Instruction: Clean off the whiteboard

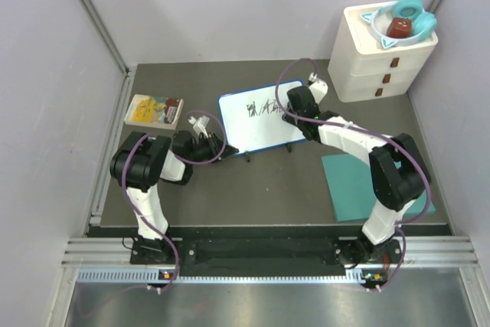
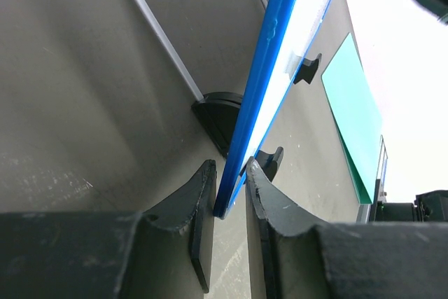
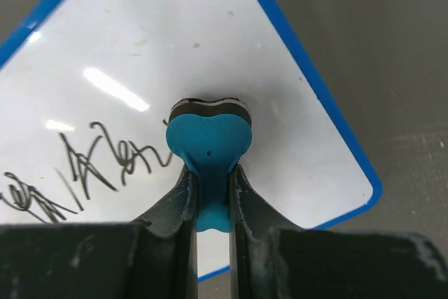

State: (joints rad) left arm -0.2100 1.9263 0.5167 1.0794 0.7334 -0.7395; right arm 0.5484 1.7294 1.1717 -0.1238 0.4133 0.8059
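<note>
The whiteboard (image 1: 256, 124) stands on small black feet in the middle of the dark table, white with a blue rim. Black marker scribbles (image 1: 260, 107) cross its upper part. My left gripper (image 1: 205, 131) is shut on the board's left blue edge; in the left wrist view the rim (image 2: 260, 82) runs between the fingers (image 2: 203, 190), with the left gripper (image 2: 229, 173) around it. My right gripper (image 1: 295, 103) is shut on a blue eraser (image 3: 208, 139) whose black pad rests on the board (image 3: 231, 40) just right of the scribbles (image 3: 105, 162). The right gripper (image 3: 209, 176) pinches the eraser's handle.
A flat teal mat (image 1: 360, 185) lies at the right under the right arm. A white drawer unit (image 1: 380, 55) with headphones on top stands at the back right. A colourful book (image 1: 154, 110) lies at the left. Grey walls enclose the table.
</note>
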